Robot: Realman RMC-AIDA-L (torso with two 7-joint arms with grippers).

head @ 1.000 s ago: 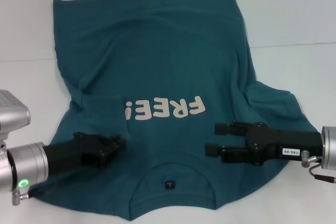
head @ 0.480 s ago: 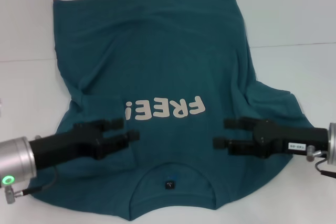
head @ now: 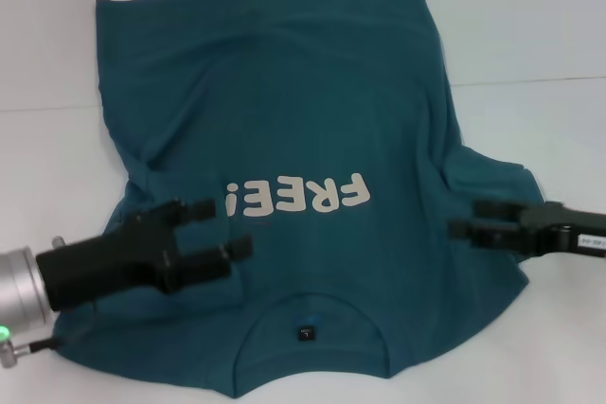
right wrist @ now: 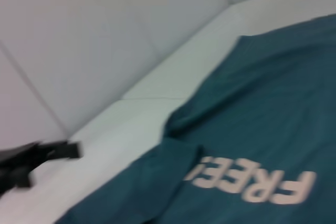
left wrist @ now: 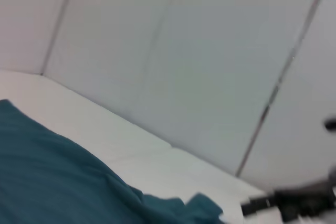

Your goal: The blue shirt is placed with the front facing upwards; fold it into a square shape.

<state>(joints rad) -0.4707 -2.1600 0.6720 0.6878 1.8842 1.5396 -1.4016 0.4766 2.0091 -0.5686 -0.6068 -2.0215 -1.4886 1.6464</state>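
White table (head: 530, 26) carries your blue shirt (head: 284, 120), spread flat with lettering up. Your left gripper (head: 225, 229) and right gripper (head: 466, 218) hover over it, jaws parted, holding nothing.

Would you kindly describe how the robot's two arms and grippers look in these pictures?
Both grippers are matte black with two slim fingers. The left gripper joins a silver cylindrical wrist with a green light and thin cable. The right gripper shows only its black body.
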